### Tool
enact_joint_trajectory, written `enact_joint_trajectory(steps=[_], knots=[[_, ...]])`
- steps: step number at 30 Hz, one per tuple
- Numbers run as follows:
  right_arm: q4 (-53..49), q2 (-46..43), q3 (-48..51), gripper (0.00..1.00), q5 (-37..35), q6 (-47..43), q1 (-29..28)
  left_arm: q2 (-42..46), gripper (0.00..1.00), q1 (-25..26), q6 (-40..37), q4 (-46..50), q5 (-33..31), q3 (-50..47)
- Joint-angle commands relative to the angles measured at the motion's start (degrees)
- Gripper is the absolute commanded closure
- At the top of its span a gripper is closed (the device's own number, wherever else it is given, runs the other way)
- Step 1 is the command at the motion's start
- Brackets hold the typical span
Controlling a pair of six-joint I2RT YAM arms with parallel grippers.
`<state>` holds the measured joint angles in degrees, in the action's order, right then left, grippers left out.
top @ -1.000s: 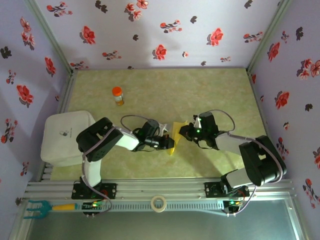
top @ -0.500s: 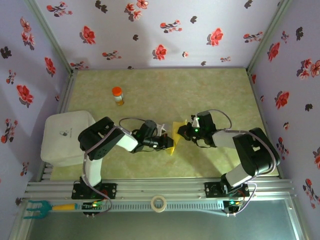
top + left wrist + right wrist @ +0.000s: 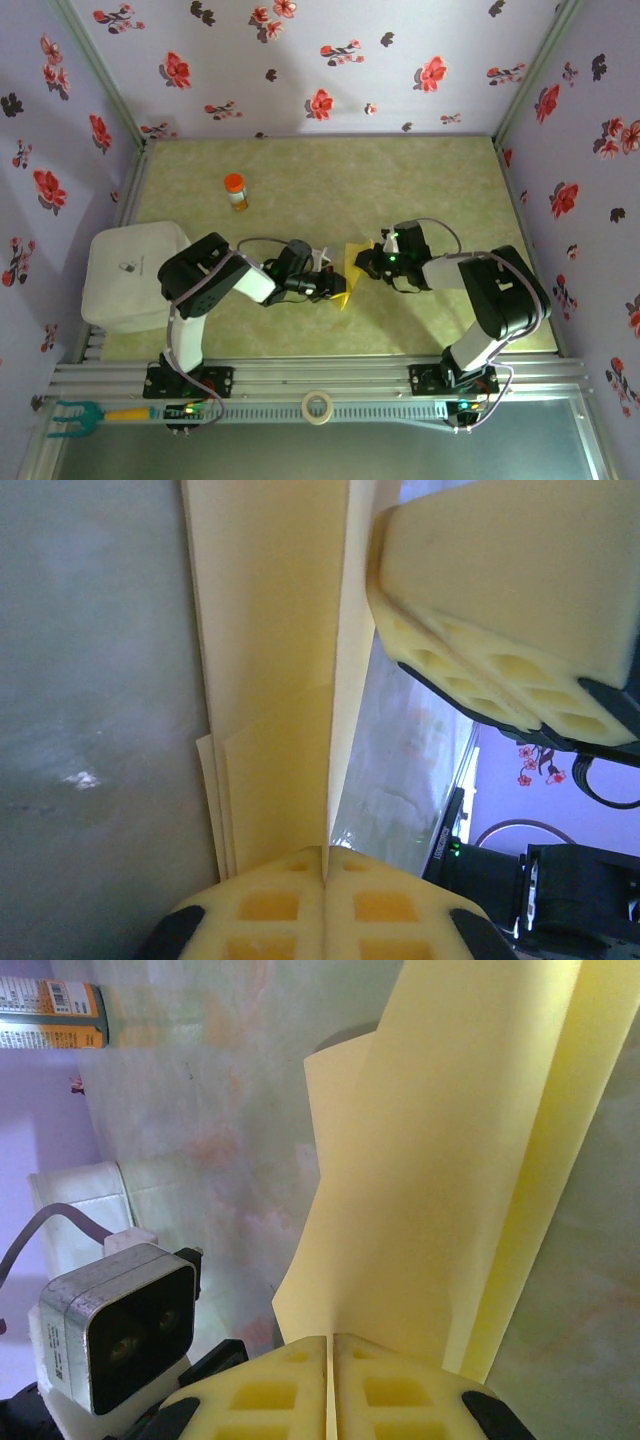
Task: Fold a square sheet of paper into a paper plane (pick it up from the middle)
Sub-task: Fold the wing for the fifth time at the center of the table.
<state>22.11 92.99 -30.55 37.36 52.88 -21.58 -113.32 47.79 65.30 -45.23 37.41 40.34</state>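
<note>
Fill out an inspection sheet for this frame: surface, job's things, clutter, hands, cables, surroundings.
Surface: green mottled table, no spills seen.
Job's things: yellow paper, folded, held by the left hand.
Clutter: bottle at the back, left of centre; white case at the left edge; tape roll and fork tool by the front rail.
Hands: left hand shut on paper; right hand slightly open at the paper's edge.
Cables: left cable and right cable loop above the wrists.
Surroundings: floral walls on three sides.
</note>
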Motion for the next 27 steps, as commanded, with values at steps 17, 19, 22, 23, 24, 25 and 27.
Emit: enact_joint_trajectory(steps=[17,19,22,23,24,25,27], knots=[[1.2,2.7,-1.9,0.89,1.7,-1.7,1.2,-2.6,1.0,-0.7,1.1,7.6,-0.7,1.0],[1.1,3.1,-2.2,0.89,1.7,-1.9,1.2,-2.5,1.0,-0.7,1.1,7.9,-0.8,1.1],[1.0,3.7,-2.5,0.89,1.8,-2.0,1.3,-2.3,1.0,-0.8,1.1,8.7,-1.2,1.0],[1.0,4.0,-2.8,0.89,1.9,-2.0,1.3,-2.2,1.0,-0.8,1.1,9.0,-1.5,0.9],[1.1,4.2,-2.8,0.89,2.0,-2.0,1.2,-2.0,1.0,-0.8,1.1,9.3,-1.8,0.8],[1.2,4.2,-2.9,0.89,2.1,-1.9,1.3,-1.8,1.0,-0.9,1.1,9.7,-2.4,0.7],[1.2,4.3,-2.9,0.89,1.9,-2.0,1.3,-1.3,1.0,-0.9,1.2,10.5,-2.9,0.5]])
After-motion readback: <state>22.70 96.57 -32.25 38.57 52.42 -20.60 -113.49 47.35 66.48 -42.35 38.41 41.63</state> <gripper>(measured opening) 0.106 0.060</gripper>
